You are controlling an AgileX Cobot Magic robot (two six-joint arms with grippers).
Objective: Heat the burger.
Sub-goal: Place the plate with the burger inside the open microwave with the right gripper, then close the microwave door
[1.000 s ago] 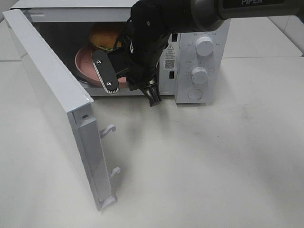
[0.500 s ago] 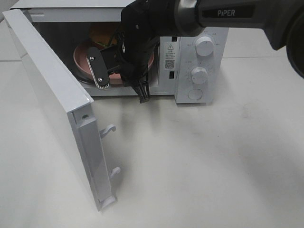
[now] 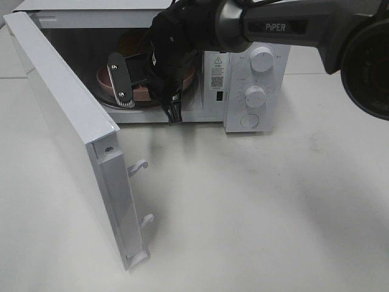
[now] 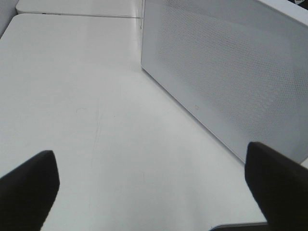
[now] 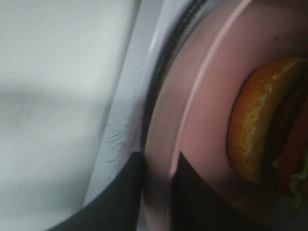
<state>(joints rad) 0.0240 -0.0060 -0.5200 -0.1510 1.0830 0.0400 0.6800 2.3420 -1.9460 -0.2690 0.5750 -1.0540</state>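
Since a second ago the right arm [image 3: 285,24] has pushed further left and deeper into the microwave [image 3: 270,79], taking the pink plate [image 3: 146,92] along with it. The burger [image 5: 255,125], which showed plainly above the plate then, is now almost wholly hidden behind the arm when seen from above. The right wrist camera shows it lying on the plate, with its golden bun, a dark red layer and a scrap of green lettuce, set back from the rim. The right claw [image 5: 158,166] is nipped onto the plate's rim. Its two dark fingers [image 5: 120,197] sit close together with the pink edge caught between them, just inside the front lip of the oven. The plate lies inside the cavity, low and toward the front. The door [image 3: 61,103] hangs wide open to the left, its two white latch hooks [image 3: 138,165] pointing out over the table [image 3: 255,207]. Two round knobs [image 3: 261,59] sit one above the other on the panel at the right, clear of the arm. The left claw [image 4: 153,185] is out of sight from above. Its own camera shows it spread wide, the dark tips far apart with nothing between them, held above the bare white table. Near it is a white panel [image 4: 226,72] with a fine dotted mesh, and I cannot tell whether that is the door's outer face or the oven's side
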